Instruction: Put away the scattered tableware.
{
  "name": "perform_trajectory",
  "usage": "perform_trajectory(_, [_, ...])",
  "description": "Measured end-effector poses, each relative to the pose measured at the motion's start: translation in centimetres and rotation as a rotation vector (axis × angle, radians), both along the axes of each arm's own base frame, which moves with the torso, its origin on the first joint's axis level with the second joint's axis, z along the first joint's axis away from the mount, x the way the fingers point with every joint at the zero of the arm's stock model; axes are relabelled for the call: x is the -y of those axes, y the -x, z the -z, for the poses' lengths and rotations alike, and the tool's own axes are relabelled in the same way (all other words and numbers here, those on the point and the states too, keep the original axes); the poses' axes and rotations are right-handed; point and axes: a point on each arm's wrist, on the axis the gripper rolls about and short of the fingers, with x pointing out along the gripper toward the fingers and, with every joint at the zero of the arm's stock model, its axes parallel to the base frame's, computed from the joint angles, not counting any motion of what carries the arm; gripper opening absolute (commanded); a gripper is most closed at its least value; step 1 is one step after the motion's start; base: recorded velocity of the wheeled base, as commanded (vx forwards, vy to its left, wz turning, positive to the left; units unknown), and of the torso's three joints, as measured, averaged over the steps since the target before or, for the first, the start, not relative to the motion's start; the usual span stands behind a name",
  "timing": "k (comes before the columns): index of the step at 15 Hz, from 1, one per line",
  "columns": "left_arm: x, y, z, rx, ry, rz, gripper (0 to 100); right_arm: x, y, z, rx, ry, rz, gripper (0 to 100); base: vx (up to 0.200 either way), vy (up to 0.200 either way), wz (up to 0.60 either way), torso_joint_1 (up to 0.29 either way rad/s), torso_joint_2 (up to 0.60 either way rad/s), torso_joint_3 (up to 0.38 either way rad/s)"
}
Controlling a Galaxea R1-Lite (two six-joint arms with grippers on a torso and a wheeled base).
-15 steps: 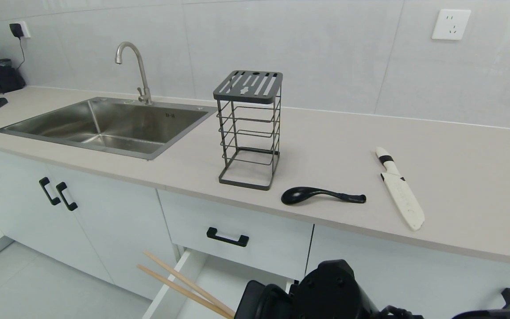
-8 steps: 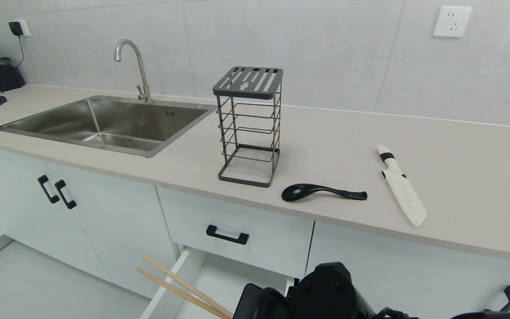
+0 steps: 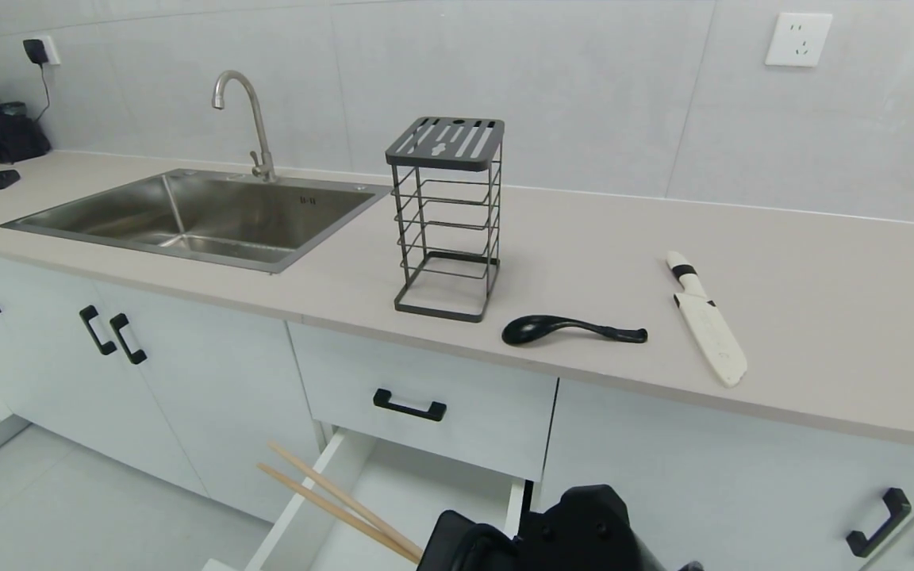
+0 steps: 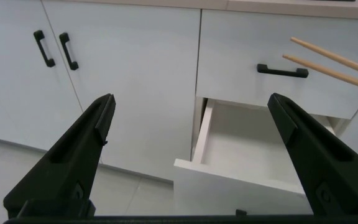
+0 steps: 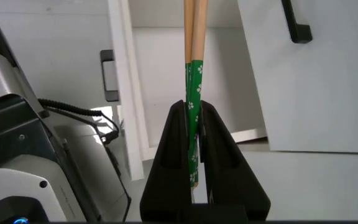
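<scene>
While the right gripper [image 5: 194,109] clamps its two black fingers tight on the green-patterned end of a pair of light wooden chopsticks [image 5: 192,37], the sticks hang low in front of the white cabinets. They sit above a pulled-out white drawer [image 3: 302,507], and their bare tips angle out past its side wall. They do not appear to rest inside the drawer yet. The left gripper [image 4: 191,102] hangs nearby with its fingers spread wide and nothing between them, facing the same open drawer.

Up on the pale grey countertop [image 3: 584,238], two pieces lie not yet put away. One is a glossy black spoon [image 3: 572,328] near the front edge. The other is a white knife with a black band on its handle [image 3: 705,319], well apart to the right. A tall dark wire rack with a slotted top [image 3: 447,218] stands just left of the spoon, and nothing is visible in it.

By this view the task looks early: one item is in hand and about to be stowed, and the spoon and knife are untouched.
</scene>
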Motion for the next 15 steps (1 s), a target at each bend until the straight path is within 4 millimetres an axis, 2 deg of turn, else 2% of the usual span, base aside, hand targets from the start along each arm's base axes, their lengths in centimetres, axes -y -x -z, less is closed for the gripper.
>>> perform_trajectory(2, [0.0,0.0,0.0,0.000,0.000,0.000,100,0.0,0.0,0.0,0.000,0.000,0.001,0,0.000,0.000,0.00,-0.434,0.17,-0.256])
perform_trajectory(4, [0.0,0.0,0.0,0.000,0.000,0.000,100,0.0,0.0,0.0,-0.003,0.000,0.000,0,0.000,0.000,0.00,-0.168,0.06,-0.107])
perform_trajectory(9, [0.0,0.0,0.0,0.000,0.000,0.000,100,-1.0,-0.6,0.8,-0.004,0.013,0.006,0,0.000,0.000,0.00,-0.028,0.09,0.051])
perform_trajectory(12, [0.0,0.0,0.0,0.000,0.000,0.000,100,-2.9,-2.0,1.6,0.002,0.017,0.025,0,0.000,0.000,0.00,-0.032,0.38,0.333])
perform_trajectory(15, [0.0,0.0,0.0,0.000,0.000,0.001,100,-4.4,-3.7,3.3,0.026,0.055,0.066,0,0.000,0.000,0.00,0.001,0.03,0.027])
